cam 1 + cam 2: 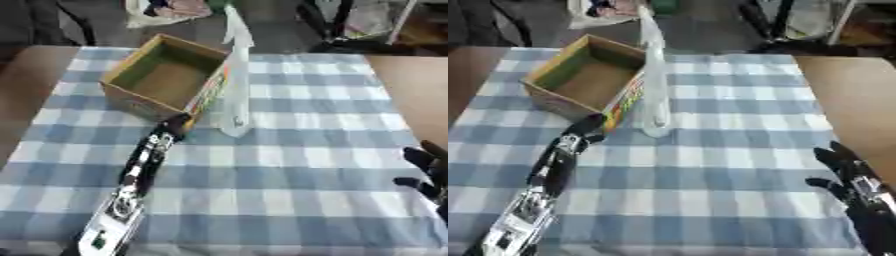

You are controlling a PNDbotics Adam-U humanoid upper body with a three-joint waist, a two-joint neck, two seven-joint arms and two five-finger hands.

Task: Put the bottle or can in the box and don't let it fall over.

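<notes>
We see a tall clear bottle (236, 95) standing upright on the blue-and-white checked cloth (297, 165), just beside the right wall of the open cardboard box (162, 75), outside it. The left hand (175, 125) reaches up to the box's near corner, close to the bottle's base; we cannot tell whether its fingers touch or grasp anything. The right hand (846, 167) rests at the lower right, fingers spread, holding nothing.
</notes>
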